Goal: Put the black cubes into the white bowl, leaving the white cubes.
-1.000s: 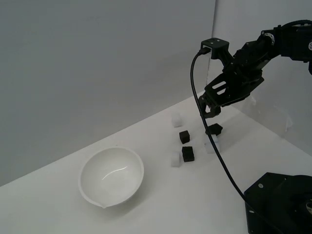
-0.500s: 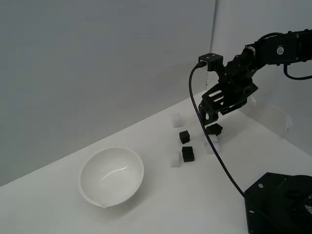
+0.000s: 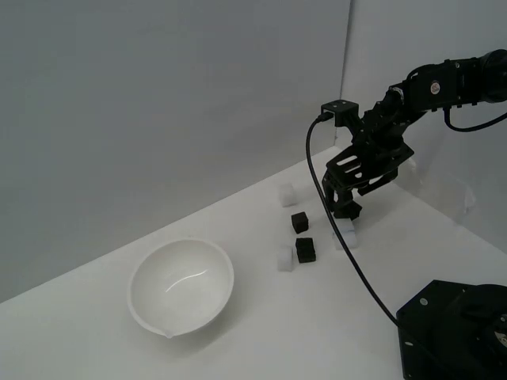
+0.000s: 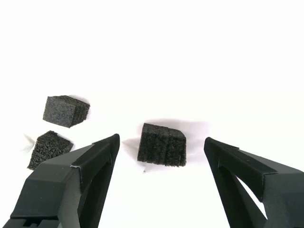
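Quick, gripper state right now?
Gripper: open, holding nothing; a black cube sits between its fingers, untouched.

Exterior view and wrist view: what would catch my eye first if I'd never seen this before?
Probably the black arm reaching in from the exterior view's right, its open gripper poised around one black cube. Next, the big glossy white bowl sitting empty toward the exterior view's left, apart from the black and white cubes.

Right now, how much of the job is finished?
Nothing is done yet: the white bowl holds no cubes. In hand: the open gripper straddles one black cube, jaws apart and not touching it. Left: that cube plus the other two black cubes on the table.
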